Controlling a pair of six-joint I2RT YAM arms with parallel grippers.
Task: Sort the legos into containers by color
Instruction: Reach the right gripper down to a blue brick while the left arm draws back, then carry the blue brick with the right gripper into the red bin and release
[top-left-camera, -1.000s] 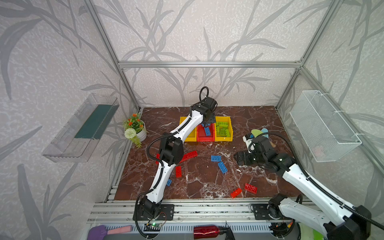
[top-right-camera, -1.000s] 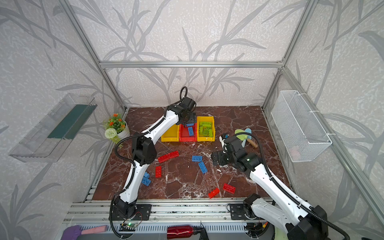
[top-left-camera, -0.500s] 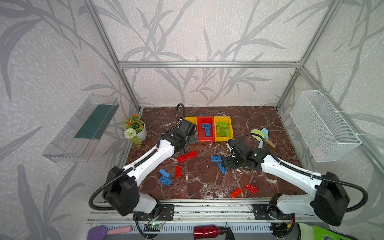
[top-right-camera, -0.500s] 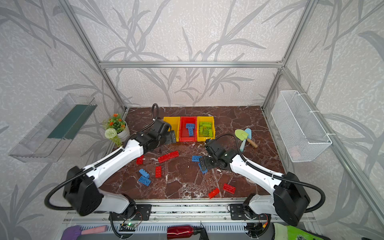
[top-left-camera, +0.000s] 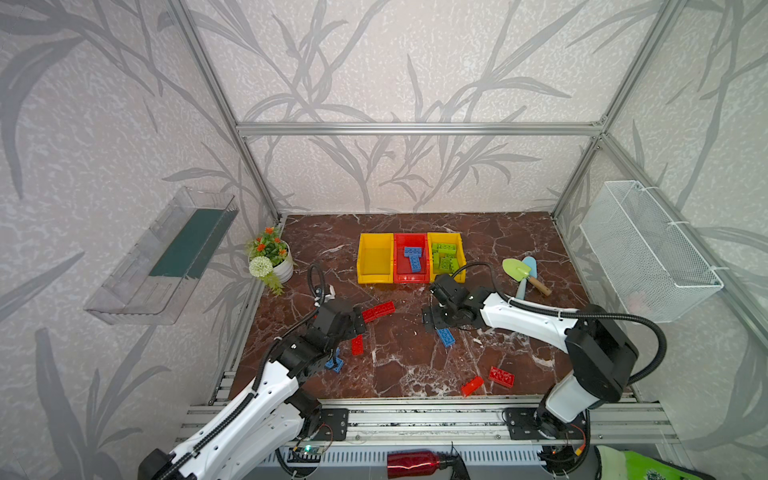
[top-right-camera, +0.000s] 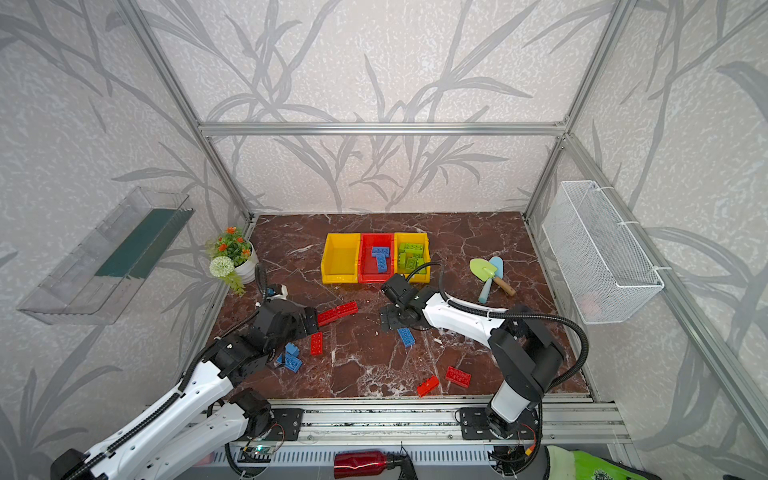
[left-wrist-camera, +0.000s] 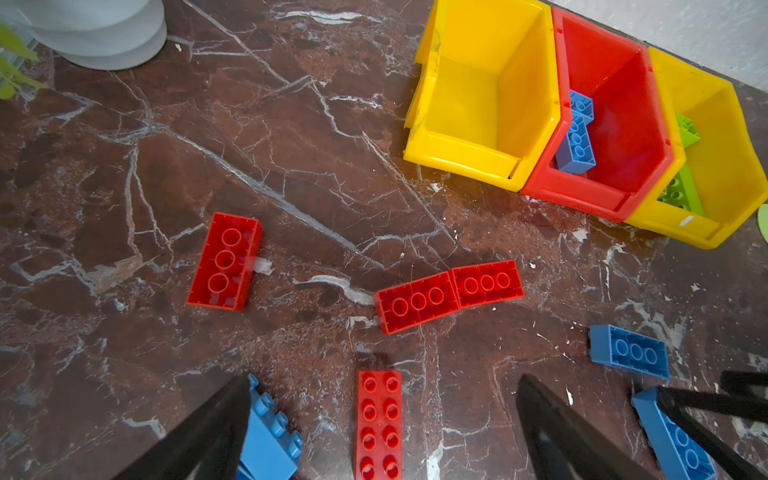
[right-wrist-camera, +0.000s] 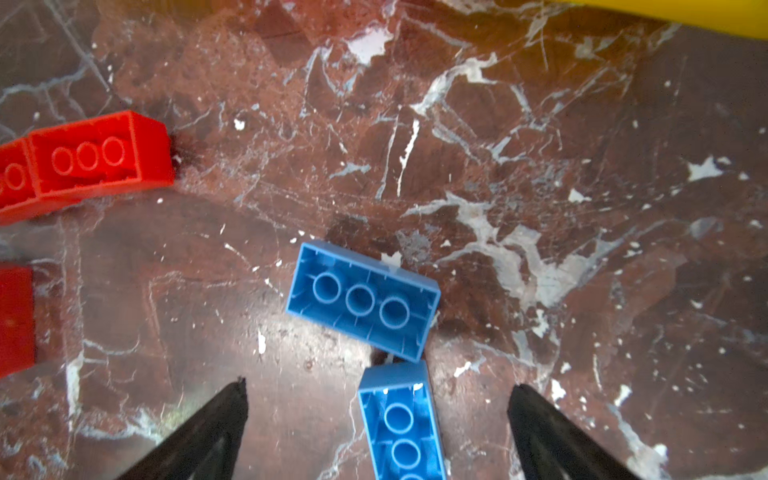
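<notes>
Twelve o'clock is the back wall. Three bins (top-left-camera: 409, 279) stood in a row at twelve o'clock on the table (top-left-camera: 415, 365). There was a yellow bin (top-left-camera: 375, 257), then a red bin (top-left-camera: 409, 239) on its three o'clock side, then a second yellow bin (top-left-camera: 444, 237). Two blue bricks (top-left-camera: 413, 257) lay in the red bin. Green bricks (top-left-camera: 445, 255) lay in the second yellow bin, too jumbled to count.

Six red bricks lay on the table. A joined pair (top-left-camera: 378, 311) touched end to end near the middle. A lone red brick (left-wrist-camera: 224, 262) showed only in the left wrist view. A studs-up red brick (top-left-camera: 356, 345) lay at eight o'clock, and two front red bricks (top-left-camera: 500, 376) at five o'clock.

Four more blue ones lay on the table, two by each gripper. The left gripper (left-wrist-camera: 384, 377) was wide apart and held nothing. The studs-up red brick lay between its fingers, with a blue pair (top-right-camera: 291, 360) beside it. The right gripper (right-wrist-camera: 377, 383) was wide apart too and held nothing. A near blue brick (right-wrist-camera: 401, 428) lay between its fingers, and a far blue brick (right-wrist-camera: 361, 303) lay just past them.
</notes>
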